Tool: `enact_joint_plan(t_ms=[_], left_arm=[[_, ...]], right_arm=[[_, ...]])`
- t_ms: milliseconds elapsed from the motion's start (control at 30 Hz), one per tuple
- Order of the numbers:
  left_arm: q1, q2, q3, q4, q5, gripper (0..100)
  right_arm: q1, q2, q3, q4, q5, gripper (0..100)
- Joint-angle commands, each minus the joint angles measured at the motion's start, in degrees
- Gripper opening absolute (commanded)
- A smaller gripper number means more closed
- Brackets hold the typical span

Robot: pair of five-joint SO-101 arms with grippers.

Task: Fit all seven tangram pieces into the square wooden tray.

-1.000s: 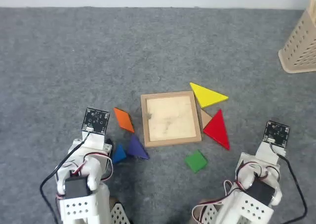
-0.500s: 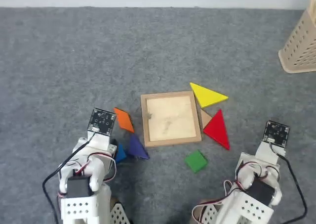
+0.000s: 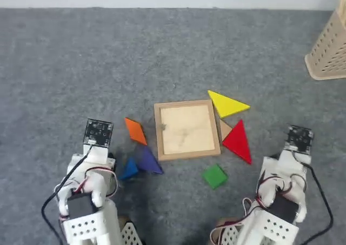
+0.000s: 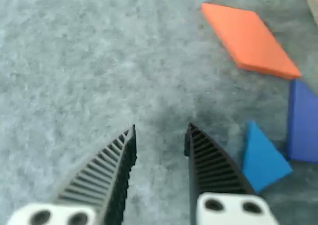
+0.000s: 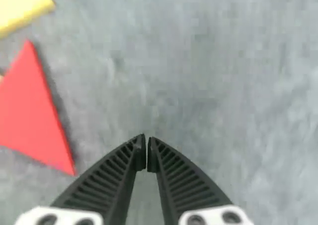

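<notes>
Nearest the camera, the left gripper (image 4: 161,130) hangs with its jaws spread over bare grey carpet (image 3: 81,66), holding nothing. The right gripper (image 5: 145,138) sits with its jaws pressed together, also empty, at the table's 4 o'clock corner.

The left arm is the nearer one to three loose pieces. Seen from above, the small blue triangle (image 3: 129,169) lies at about 4 o'clock from that arm's wrist, touching the purple triangle (image 3: 147,161) just beyond it. The orange parallelogram (image 3: 135,131) lies at about 2 o'clock, its long axis running from 11 to 5 o'clock. Nothing stands between the open claw and these pieces.

The green square (image 3: 214,176) sits alone at 5 o'clock from the square wooden tray (image 3: 187,103), roughly midway between the arms. The tray lies flat mid-table with no piece yet seated in it. At its 3 o'clock edge a small tan triangle (image 3: 224,128) touches the rim, with the red triangle (image 3: 238,141) against it and nearer the right arm. The yellow triangle (image 3: 227,104) lies at the tray's 1 o'clock corner.

Farthest off, at 2 o'clock, stands a pale slotted basket (image 3: 330,45), well apart.
</notes>
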Motion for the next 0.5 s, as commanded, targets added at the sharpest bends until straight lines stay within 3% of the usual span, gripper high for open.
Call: enact_joint_plan(t_ms=[0,167,333,467], left_arm=[[-0.9,-1.1,-0.4,0.1,-0.8,15],[-0.9,-1.1,-0.4,0.1,-0.8,15],[-0.9,-1.1,-0.4,0.1,-0.8,15],[-0.7,-1.1,-0.4,0.1,-0.8,15]], right_arm=[[-2.7,-1.2,0.5,-4.6,4.9,0.7],[-2.9,-0.7,-1.8,-0.4,10.7,6.4],[-3.2,0.3,-11.3,4.3,10.7,3.4],[-7.3,10.6,-15.8,5.3,10.6,3.2]])
